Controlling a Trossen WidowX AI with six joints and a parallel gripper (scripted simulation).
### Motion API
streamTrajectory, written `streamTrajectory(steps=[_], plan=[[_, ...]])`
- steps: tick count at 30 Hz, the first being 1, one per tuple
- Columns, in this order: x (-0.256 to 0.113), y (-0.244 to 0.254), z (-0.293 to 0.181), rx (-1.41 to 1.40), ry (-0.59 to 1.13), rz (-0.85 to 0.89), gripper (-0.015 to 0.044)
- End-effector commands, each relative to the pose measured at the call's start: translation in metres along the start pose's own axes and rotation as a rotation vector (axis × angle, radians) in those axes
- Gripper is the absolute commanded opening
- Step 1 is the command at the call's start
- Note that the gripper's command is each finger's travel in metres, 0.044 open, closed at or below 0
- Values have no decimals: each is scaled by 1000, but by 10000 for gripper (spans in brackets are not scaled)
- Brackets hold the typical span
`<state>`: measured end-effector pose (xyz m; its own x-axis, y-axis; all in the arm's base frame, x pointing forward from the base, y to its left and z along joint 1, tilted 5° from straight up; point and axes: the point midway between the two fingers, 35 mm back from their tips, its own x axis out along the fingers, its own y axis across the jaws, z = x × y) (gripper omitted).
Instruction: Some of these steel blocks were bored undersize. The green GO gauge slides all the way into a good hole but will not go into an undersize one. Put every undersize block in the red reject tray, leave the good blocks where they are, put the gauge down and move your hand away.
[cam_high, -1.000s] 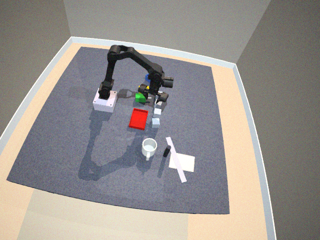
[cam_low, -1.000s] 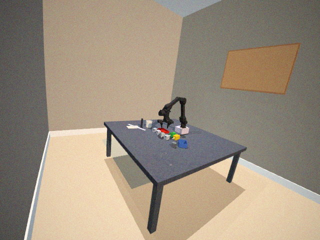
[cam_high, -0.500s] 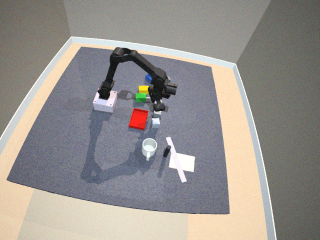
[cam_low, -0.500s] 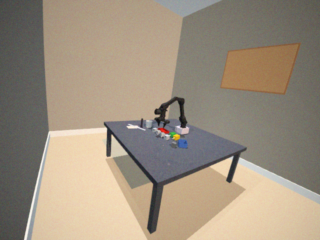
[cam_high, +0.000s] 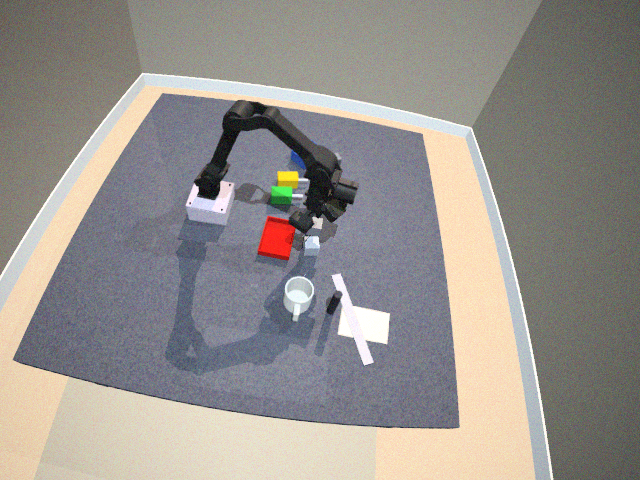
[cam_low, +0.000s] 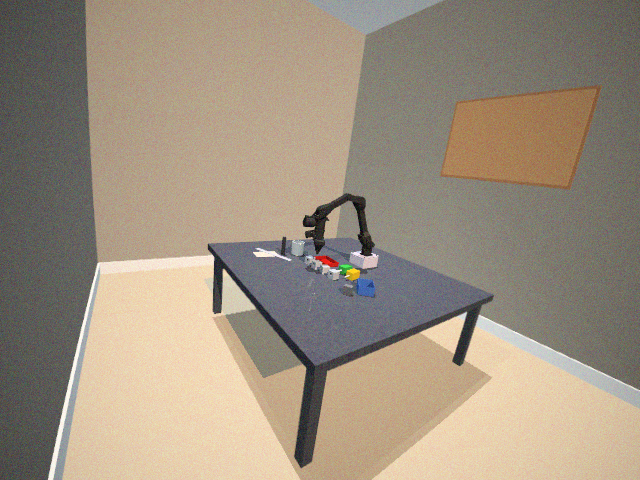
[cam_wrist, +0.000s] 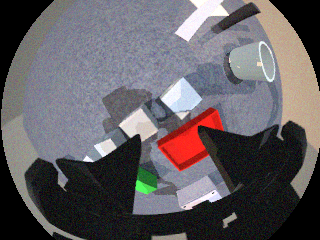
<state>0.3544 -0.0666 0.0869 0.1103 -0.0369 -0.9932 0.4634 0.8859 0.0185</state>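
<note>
Evidently the gripper (cam_high: 319, 223) (cam_low: 317, 252) (cam_wrist: 169, 131) stood open and held nothing, its fingertips apart low in the wrist view. Just beyond the left-hand tip lay one steel block (cam_high: 317, 223) (cam_low: 316, 264) (cam_wrist: 138, 125), left of centre, with the end block (cam_high: 311, 245) (cam_low: 309, 259) (cam_wrist: 181, 96) farther on, above centre, the likelier target, which called for a shift up the frame; I could not tell of any contact.
</note>
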Motion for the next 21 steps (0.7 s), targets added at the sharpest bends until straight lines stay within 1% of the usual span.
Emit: streamTrajectory(steps=[1,14,21], plan=[[1,-29,30,873,6,7,325],[1,-30,31,873,5,7,325],[10,-30,32,873,5,7,325]])
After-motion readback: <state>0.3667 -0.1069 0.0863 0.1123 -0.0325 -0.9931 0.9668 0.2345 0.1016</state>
